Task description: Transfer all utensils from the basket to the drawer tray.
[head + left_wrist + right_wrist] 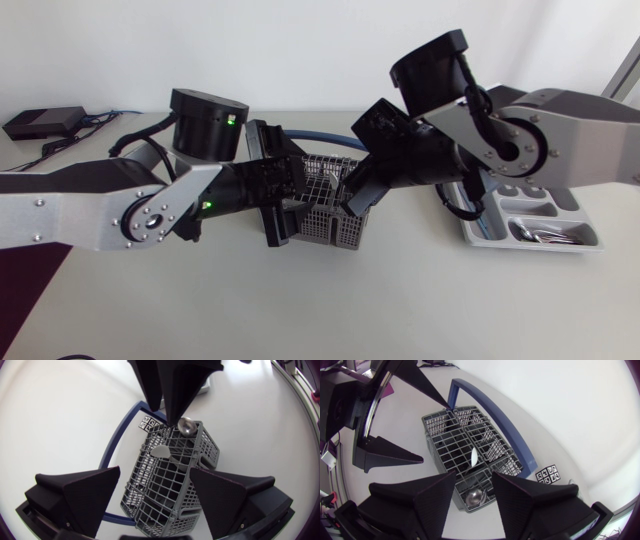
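Spoon (474, 496) upright, bowl up, in basket (437, 430), under gap of right gripper (474, 479), fingers spread; left gripper (155, 471) spread, basket's 9 o'clock

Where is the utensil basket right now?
In the head view the grey basket sits mid-table between the left gripper and the right gripper, with the drawer tray off to its right.
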You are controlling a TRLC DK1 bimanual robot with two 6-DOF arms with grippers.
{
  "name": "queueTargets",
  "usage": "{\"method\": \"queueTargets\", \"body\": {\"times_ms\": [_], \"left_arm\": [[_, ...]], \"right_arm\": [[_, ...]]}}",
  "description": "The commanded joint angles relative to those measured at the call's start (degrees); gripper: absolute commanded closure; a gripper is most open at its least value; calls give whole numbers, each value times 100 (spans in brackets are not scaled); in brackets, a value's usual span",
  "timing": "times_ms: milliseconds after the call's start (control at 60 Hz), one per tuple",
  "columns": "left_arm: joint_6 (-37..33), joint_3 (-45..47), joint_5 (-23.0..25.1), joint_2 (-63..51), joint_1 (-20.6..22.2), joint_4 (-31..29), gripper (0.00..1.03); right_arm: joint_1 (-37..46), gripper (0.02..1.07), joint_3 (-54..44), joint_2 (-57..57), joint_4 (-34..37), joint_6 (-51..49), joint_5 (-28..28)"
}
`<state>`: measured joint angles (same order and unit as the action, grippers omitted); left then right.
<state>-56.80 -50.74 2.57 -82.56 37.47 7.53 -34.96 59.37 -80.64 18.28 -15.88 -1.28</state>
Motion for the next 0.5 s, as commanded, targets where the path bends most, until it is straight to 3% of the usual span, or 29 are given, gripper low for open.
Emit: {"method": "queueTargets", "body": {"times_ms": [0, 300, 483], "left_arm": [[-851, -173, -46, -181, 164, -23, 6], [-2688, -1052, -573, -1034, 419, -595, 10], [-3329, -1623, -705, -1403, 410, -1025, 18]], "right_arm": [[103, 52, -383, 242, -123, -47, 49], [490, 52, -1007, 576, -325, -425, 427], [736, 52, -1218, 655, -484, -592, 638]]}}
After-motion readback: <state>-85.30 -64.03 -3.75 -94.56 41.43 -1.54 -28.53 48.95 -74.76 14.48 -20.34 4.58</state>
